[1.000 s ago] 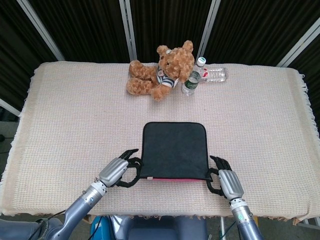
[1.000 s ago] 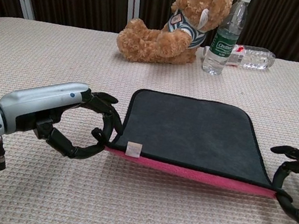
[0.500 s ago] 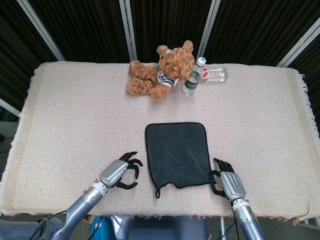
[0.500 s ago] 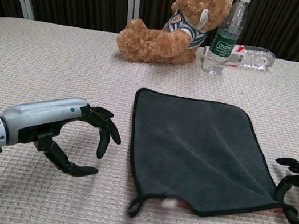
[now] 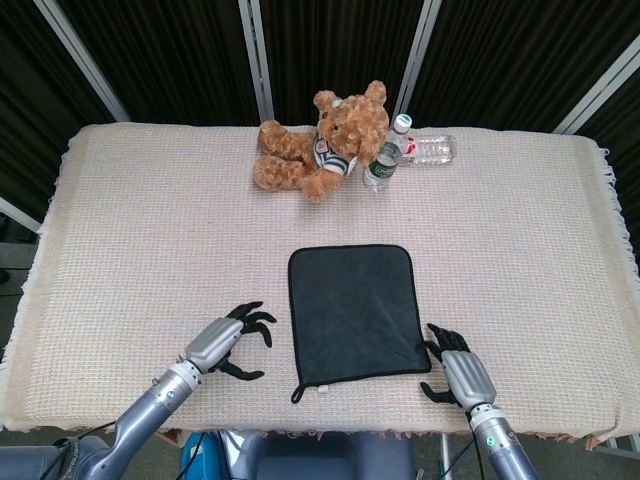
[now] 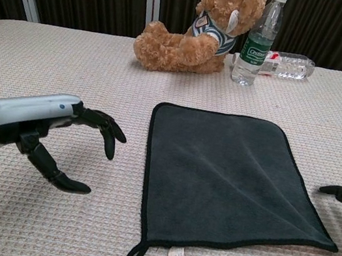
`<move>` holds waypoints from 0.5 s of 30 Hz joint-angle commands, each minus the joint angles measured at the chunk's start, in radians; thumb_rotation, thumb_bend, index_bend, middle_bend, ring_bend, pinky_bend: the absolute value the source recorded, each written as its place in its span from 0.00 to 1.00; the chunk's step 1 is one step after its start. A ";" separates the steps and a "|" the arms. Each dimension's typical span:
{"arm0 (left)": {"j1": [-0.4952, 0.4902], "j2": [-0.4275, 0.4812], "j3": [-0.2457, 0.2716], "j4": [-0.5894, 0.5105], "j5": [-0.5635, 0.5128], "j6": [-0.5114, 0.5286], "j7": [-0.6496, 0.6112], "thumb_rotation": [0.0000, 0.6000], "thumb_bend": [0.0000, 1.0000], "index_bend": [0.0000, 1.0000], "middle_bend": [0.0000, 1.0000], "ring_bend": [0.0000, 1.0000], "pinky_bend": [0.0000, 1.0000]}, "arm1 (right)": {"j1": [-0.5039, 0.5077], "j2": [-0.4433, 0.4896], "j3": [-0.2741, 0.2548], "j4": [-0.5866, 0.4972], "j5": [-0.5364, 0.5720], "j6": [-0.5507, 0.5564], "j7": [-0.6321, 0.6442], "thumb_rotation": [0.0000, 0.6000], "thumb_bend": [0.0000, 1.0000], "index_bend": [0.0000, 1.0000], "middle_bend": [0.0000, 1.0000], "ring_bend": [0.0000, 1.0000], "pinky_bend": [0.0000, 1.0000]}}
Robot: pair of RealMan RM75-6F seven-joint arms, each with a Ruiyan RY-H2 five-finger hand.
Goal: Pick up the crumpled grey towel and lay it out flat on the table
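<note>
A dark grey microfibre towel with a black stitched hem (image 5: 354,311) lies spread flat on the table (image 5: 140,220), near its front edge, its hanging loop and small label trailing off the near corner. That flatness suggests the job is essentially finished. The left hand (image 5: 225,338) hovers just left of the towel, fingers spread and curved, holding nothing. The right hand (image 5: 458,368) sits just off the towel's near right corner, likewise with fingers apart and empty; the chest view catches only its fingertips. Both appear placed where the towel's near corners would have been let go. Well beyond the towel's far edge a brown plush teddy bear in a striped shirt (image 5: 322,142) sits beside an upright clear plastic bottle with a green label (image 5: 384,159), with a second clear bottle lying on its side (image 5: 432,149) next to it.
</note>
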 commanded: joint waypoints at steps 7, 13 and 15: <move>0.144 0.168 0.000 -0.082 0.108 0.301 0.209 1.00 0.16 0.28 0.13 0.00 0.01 | -0.046 0.112 0.039 -0.028 -0.109 0.157 0.017 1.00 0.32 0.00 0.00 0.00 0.00; 0.273 0.263 0.034 -0.065 0.153 0.509 0.516 1.00 0.11 0.17 0.05 0.00 0.00 | -0.063 0.143 0.068 0.043 -0.112 0.194 0.043 1.00 0.32 0.00 0.00 0.00 0.00; 0.325 0.291 0.040 -0.077 0.135 0.568 0.538 1.00 0.10 0.14 0.03 0.00 0.00 | -0.067 0.145 0.068 0.069 -0.122 0.204 0.029 1.00 0.32 0.00 0.00 0.00 0.00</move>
